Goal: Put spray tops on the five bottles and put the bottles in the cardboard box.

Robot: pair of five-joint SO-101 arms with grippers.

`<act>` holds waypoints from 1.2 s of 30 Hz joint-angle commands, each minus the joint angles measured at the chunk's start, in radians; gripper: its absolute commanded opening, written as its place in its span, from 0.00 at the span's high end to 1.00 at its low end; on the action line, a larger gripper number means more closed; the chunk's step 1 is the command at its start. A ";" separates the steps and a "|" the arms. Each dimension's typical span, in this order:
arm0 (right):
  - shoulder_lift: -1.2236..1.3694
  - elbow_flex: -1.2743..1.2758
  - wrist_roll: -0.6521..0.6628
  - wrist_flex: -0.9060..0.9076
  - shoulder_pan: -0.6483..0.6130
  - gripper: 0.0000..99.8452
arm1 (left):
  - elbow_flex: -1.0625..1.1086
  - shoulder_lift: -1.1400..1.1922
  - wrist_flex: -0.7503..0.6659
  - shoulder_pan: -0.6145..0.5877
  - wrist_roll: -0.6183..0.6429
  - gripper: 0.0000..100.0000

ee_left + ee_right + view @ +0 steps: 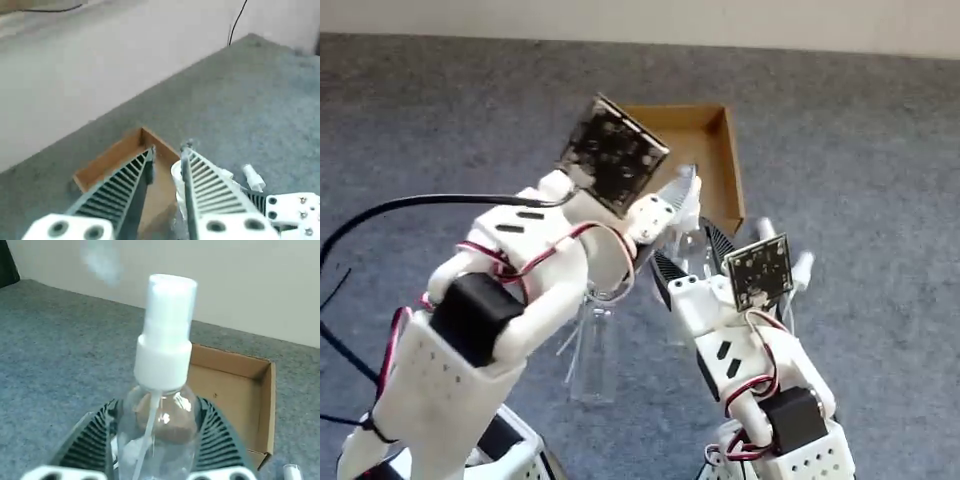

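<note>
My right gripper (160,440) is shut on a clear bottle (157,430) that stands upright with a white spray top (165,340) on its neck. In the high view this gripper (692,256) holds the bottle (688,243) just in front of the cardboard box (732,170). My left gripper (167,152) is mostly shut and hangs above the box (115,157), with the held bottle's white top (176,172) just beside one finger. Seen from above, the left gripper (682,195) hovers over the box's near edge, right above the bottle. Another clear bottle (592,350) stands on the carpet under the left arm.
Loose white spray tops (802,268) lie on the grey carpet to the right of my right arm; one of them (252,176) lies close to the box corner, and one (292,472) lies beyond the bottle. A black cable (380,215) runs at the left.
</note>
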 commanded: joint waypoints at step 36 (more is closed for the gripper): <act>1.050 -1.003 -0.121 0.104 -0.065 1.00 | 0.782 -0.506 -0.226 -0.216 -0.112 0.82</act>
